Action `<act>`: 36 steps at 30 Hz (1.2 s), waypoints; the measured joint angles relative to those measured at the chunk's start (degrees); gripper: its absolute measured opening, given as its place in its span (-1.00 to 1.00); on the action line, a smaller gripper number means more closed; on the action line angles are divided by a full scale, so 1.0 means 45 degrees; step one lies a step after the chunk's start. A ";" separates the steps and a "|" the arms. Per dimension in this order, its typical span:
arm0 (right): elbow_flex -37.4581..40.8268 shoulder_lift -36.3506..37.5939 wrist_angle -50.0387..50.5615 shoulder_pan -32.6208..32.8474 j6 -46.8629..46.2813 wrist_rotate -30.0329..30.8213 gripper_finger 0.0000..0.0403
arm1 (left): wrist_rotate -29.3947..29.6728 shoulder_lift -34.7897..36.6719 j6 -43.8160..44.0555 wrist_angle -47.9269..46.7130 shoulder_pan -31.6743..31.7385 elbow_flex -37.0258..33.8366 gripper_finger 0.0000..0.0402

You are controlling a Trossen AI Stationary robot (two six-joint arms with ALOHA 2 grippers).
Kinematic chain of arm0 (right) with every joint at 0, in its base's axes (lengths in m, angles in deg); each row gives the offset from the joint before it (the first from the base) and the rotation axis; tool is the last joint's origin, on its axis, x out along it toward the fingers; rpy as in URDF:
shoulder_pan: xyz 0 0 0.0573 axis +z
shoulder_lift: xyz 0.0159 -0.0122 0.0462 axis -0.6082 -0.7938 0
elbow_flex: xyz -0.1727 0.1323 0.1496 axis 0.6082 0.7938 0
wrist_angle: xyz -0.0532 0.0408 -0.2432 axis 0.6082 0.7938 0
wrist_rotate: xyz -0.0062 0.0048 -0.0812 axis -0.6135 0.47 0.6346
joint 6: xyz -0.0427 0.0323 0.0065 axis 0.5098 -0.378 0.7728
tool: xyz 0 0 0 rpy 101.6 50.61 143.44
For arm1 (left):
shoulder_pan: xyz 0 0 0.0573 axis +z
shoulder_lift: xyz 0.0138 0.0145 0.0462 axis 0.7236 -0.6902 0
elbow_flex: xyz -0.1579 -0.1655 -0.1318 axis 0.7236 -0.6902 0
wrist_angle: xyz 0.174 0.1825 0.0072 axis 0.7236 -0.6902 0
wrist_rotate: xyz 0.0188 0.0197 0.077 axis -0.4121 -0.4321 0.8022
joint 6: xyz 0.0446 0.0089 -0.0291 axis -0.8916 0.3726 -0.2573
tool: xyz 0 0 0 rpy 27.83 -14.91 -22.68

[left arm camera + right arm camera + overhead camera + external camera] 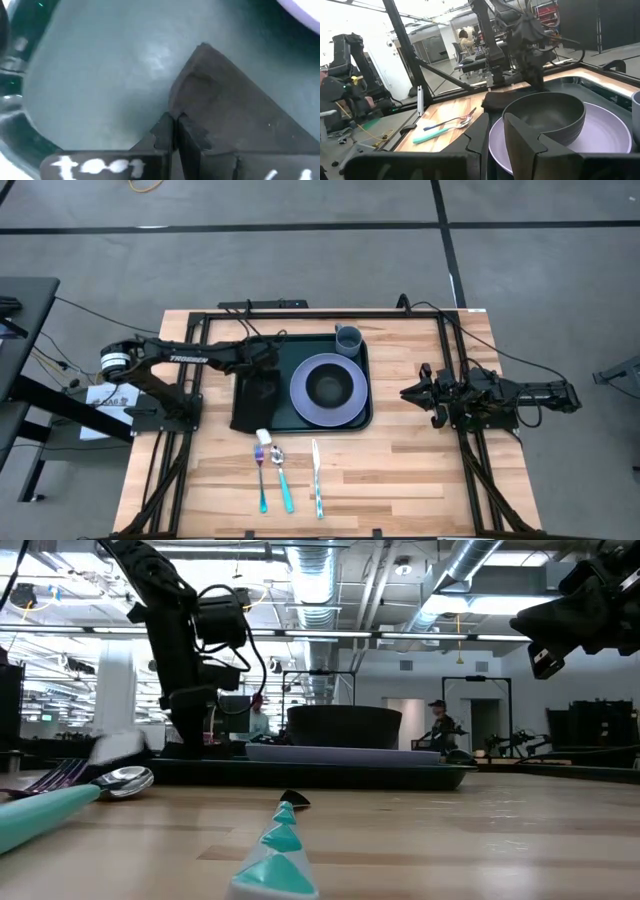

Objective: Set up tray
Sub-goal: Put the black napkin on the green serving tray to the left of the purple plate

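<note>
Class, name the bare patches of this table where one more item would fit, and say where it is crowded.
Free: bare wood between the tray and the right gripper, and right of the knife. Crowded: the tray, holding plate, bowl, cup, napkin and left gripper; fork and spoon lie close together.

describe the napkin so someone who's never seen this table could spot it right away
Find the dark green tray in the middle of the wooden table. The napkin lies at its left end, beside the lavender plate, with the left gripper at its far edge. It is the only flat black cloth rectangle; the plate and its dark bowl are round.
</note>
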 joint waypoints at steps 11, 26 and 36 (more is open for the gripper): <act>0.0002 0.0000 0.0000 0.0000 0.0000 0.0018 -0.73 | -0.0132 0.0000 -0.0721 0.0775 0.1410 0.0005 -1.00; 0.0005 0.0000 0.0000 0.0000 0.0000 0.0019 -0.73 | -0.0121 0.0000 -0.2064 0.1365 0.2279 0.0005 -1.00; 0.0001 0.0000 0.0000 0.0000 0.0000 0.0020 -0.73 | -0.0131 0.0000 -0.2279 0.1445 0.2284 0.0005 -0.78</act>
